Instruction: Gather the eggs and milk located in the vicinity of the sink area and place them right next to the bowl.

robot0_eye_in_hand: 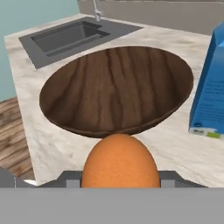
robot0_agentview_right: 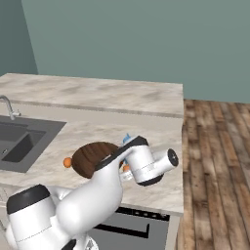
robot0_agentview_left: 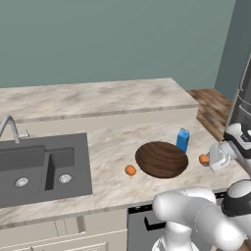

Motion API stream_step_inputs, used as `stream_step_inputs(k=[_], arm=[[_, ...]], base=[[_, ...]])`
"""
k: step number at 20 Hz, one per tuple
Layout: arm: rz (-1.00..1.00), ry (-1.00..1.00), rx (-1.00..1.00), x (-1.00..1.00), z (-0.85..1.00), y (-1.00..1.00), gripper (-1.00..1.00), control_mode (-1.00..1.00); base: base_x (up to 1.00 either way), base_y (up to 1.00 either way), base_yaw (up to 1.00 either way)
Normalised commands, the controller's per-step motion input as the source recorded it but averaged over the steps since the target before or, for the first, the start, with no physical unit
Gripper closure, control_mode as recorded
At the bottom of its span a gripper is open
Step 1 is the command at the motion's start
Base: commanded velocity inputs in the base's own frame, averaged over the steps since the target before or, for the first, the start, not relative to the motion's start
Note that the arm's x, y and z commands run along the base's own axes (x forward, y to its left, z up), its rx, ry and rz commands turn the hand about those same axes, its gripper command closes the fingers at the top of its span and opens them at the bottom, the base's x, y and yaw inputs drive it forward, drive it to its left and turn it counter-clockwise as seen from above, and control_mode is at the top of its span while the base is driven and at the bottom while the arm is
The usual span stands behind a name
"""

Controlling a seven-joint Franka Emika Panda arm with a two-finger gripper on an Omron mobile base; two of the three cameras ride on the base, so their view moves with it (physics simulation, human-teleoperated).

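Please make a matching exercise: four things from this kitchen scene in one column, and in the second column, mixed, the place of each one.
Things:
1. milk carton
2. egg in the claw
3. other egg
4. faucet

Places:
A. on the counter between sink and bowl
B. behind the sink
C. standing at the bowl's far edge
D. between the claw's fingers, on the bowl's side away from the sink

Pairs: 1-C, 2-D, 3-A, 4-B

Teal wall, marble counter (raised back ledge), wood plank floor.
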Motion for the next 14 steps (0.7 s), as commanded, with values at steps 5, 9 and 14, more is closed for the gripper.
stream_step_inputs(k=[5, 9, 14], arm=[[0.08, 0.0, -0.05, 0.0, 0.0, -0.02, 1.0, -1.0], [0.04, 0.0, 0.0, 0.0, -0.06, 0.0, 1.0, -1.0], [0.0, 0.0, -0.03, 0.0, -0.09, 0.1, 1.0, -1.0]], base=[[0.0, 0.0, 0.0], [0.0, 0.0, 0.0], [0.0, 0.0, 0.0]])
